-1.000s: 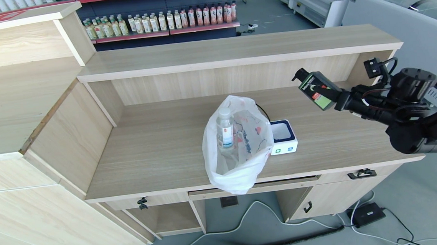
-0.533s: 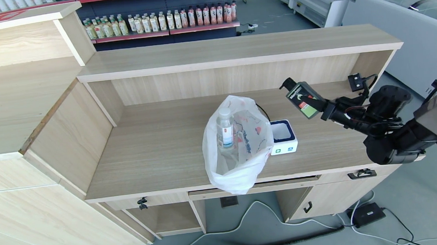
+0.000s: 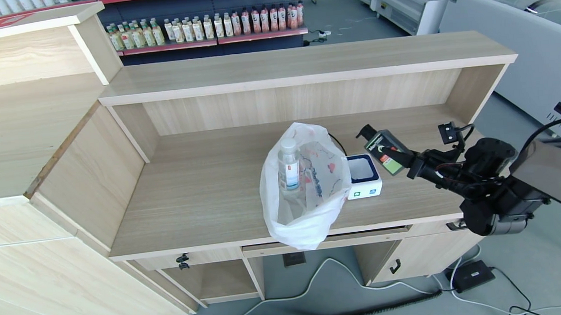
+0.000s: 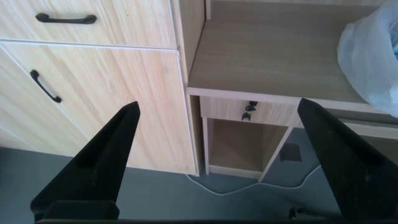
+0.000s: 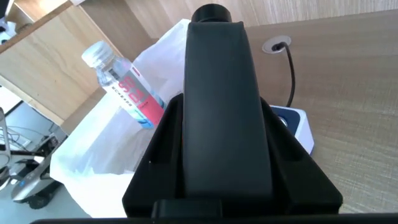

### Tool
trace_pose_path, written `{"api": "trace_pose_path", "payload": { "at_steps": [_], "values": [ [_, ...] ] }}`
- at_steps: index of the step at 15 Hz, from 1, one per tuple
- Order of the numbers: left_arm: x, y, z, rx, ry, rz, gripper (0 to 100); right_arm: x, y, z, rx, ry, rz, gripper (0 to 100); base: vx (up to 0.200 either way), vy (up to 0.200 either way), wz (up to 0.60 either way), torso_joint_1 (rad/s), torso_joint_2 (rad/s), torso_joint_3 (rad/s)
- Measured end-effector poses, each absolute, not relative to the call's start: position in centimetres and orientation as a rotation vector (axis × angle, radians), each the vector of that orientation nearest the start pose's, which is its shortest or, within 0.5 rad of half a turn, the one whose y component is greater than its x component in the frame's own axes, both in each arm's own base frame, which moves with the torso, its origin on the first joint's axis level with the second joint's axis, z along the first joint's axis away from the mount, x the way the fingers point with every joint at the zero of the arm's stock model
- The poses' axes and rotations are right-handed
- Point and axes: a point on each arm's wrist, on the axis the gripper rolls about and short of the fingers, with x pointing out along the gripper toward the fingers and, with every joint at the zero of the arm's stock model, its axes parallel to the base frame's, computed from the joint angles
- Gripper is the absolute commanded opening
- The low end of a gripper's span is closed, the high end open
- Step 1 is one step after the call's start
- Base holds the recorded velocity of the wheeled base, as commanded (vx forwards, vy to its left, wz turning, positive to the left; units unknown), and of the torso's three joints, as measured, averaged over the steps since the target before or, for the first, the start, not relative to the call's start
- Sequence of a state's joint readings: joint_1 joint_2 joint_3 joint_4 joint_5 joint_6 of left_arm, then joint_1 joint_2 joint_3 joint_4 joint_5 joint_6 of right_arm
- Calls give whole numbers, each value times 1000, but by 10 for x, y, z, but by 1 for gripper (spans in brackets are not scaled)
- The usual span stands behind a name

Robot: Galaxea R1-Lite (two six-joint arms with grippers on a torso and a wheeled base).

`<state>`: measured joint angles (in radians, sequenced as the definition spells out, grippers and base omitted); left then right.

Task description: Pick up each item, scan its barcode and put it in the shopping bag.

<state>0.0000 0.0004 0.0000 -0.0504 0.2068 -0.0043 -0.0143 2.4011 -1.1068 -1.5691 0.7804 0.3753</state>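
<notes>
One dark bottle (image 3: 384,151) is pinched in the right end effector (image 3: 403,158), tilted over the counter (image 3: 204,192) just right of the scanner (image 3: 363,176). The shopping bag (image 3: 309,219), holding a water bottle (image 3: 288,167), overhangs the counter's front edge. The left end effector (image 4: 219,102) is spread wide, off the counter's front left.

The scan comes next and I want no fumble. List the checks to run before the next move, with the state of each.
1. Dark bottle firmly held in the right claw: ok.
2. Bottle above the scanner: not ok, it hangs to the scanner's right.
3. Barcode turned toward the scanner: cannot tell.
4. Shopping bag mouth open: ok.
5. Water bottle leaves room in the bag: ok, probably.
6. Left claw away from the bag: ok, open.
</notes>
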Motion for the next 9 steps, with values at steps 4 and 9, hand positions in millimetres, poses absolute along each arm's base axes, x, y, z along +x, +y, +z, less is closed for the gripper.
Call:
{"api": "trace_pose_path", "payload": {
  "at_steps": [4,9],
  "values": [
    [-23,5,81,-9,-50,207,100,441,6,77,243,-124,791,0,0,0,0,0,0,0],
    [-23,5,81,-9,-50,207,100,463,13,84,236,-200,824,0,0,0,0,0,0,0]
  ]
}}
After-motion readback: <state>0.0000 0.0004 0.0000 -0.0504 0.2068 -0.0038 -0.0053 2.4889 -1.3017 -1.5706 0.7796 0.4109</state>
